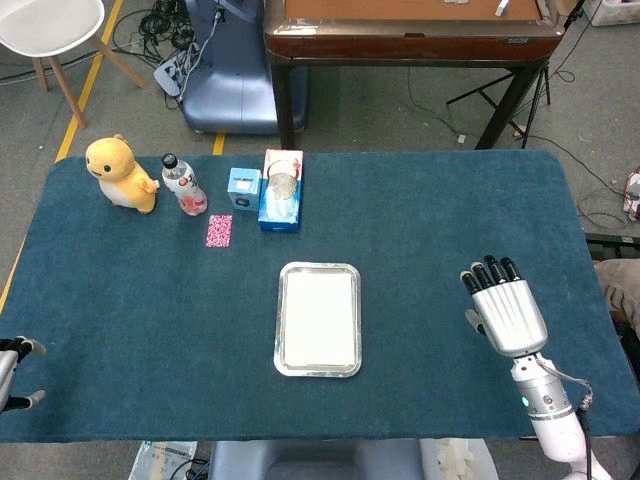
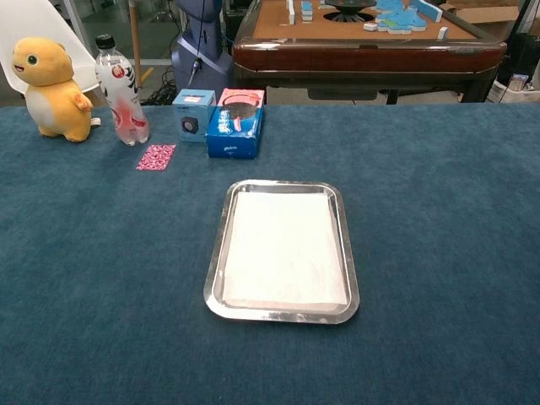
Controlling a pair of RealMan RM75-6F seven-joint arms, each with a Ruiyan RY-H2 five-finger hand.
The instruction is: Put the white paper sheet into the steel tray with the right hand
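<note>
The white paper sheet lies flat inside the steel tray at the middle of the blue table. My right hand hovers over the table's right side, well apart from the tray, its fingers partly bent and close together with nothing in them. Only the fingertips of my left hand show at the head view's lower left edge, over the table's left side; whether they are closed is unclear. Neither hand appears in the chest view.
Along the back left stand a yellow plush toy, a small bottle, a small blue box and a blue-and-pink box. A pink card lies flat in front of them. A wooden table stands behind.
</note>
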